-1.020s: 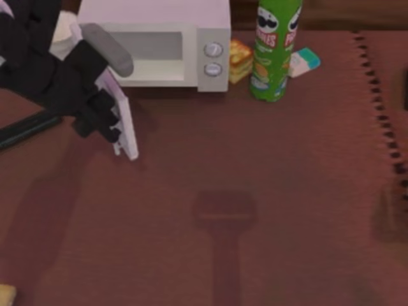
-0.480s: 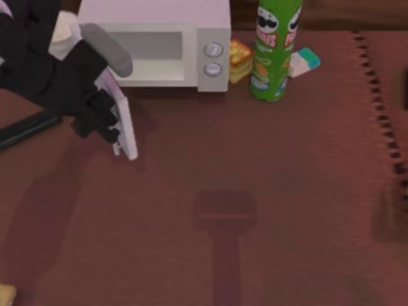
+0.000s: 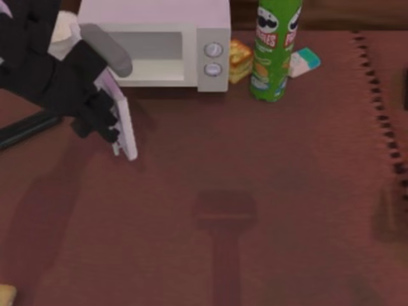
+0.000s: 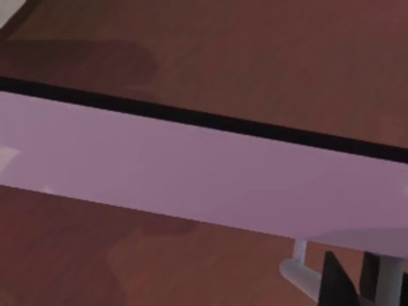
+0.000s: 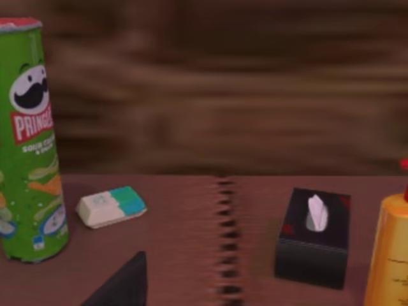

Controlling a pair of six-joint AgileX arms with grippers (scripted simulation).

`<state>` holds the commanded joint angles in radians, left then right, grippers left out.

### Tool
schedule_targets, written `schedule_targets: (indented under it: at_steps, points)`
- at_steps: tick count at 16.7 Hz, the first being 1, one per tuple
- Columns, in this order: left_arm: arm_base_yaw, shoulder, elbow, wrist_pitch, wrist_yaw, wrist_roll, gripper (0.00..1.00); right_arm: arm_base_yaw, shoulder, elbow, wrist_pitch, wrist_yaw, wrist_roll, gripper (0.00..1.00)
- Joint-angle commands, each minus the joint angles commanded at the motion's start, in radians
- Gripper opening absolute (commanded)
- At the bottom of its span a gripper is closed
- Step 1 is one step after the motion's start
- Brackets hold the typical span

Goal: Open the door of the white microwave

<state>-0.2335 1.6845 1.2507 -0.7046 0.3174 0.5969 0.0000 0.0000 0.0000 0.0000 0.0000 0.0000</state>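
Observation:
The white microwave [image 3: 159, 19] stands at the back left of the table, its cavity showing. Its door [image 3: 125, 124] is swung out toward the front, hinged at the microwave's left side. My left gripper [image 3: 102, 124] sits on the door's outer face, shut on the door's handle. In the left wrist view the door [image 4: 191, 166] crosses as a pale band, with the grey handle [image 4: 299, 277] beside a black finger [image 4: 336, 284]. My right arm is out of the top view. Only one dark fingertip [image 5: 127, 280] of it shows in the right wrist view.
A green chip can [image 3: 273, 51] stands right of the microwave, with a yellow snack box [image 3: 240, 60] between them and a white-and-teal block [image 3: 305, 62] behind. A black bar [image 3: 25, 127] lies at the left. A black tissue box [image 5: 313, 236] and yellow bottle [image 5: 389, 255] stand farther right.
The left gripper and the door's free edge have crept very slightly leftward. Nothing else has moved.

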Motion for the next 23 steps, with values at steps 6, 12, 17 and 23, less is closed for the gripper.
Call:
schedule_targets:
  at_steps: [6,12,17,23]
  points:
    - [-0.001,0.004,-0.002,-0.002,0.003,0.002,0.00,0.000,0.000,0.000,0.000,0.000,0.000,1.00]
    - [0.053,0.008,0.009,-0.055,0.050,0.134,0.00,0.000,0.000,0.000,0.000,0.000,0.000,1.00]
    - [0.089,0.007,0.016,-0.089,0.088,0.224,0.00,0.000,0.000,0.000,0.000,0.000,0.000,1.00]
    - [0.089,0.007,0.016,-0.089,0.088,0.224,0.00,0.000,0.000,0.000,0.000,0.000,0.000,1.00]
